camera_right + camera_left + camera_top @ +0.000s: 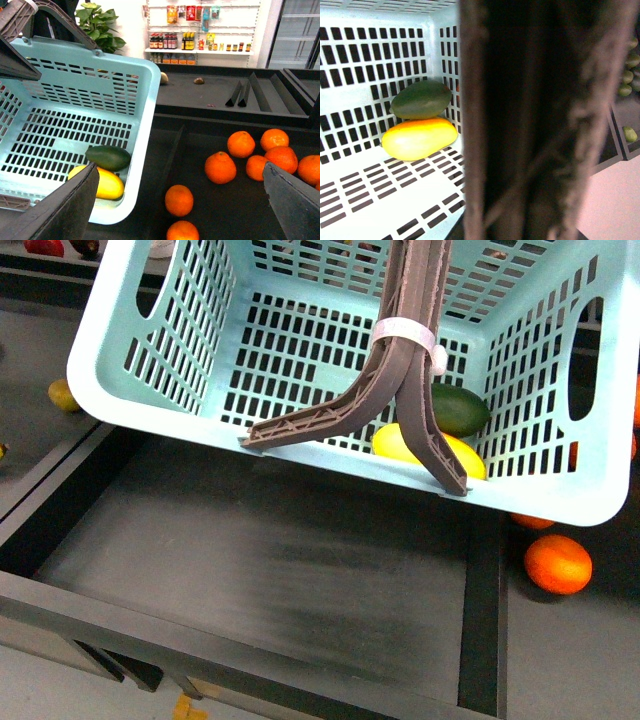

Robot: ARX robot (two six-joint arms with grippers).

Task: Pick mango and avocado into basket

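No legible brand, label or writing: shelf bottles [176, 41] behind the basket [330, 472] are too small to read.

Mango [419, 138] and avocado [421, 99] both lie inside the basket, in the corner on the side nearest the oranges [220, 167]. They touch, side by side, long axes roughly parallel and running along the basket wall; the mango is closer to the wall.

Brown handle [408, 380], white zip tie [404, 336] around it, rises from the basket rim.

Right gripper [180, 200]: fingers [65, 205] spread wide apart, nothing between them, beside the basket above the oranges.

Left gripper: the handle fills the left wrist view; cannot tell its state.
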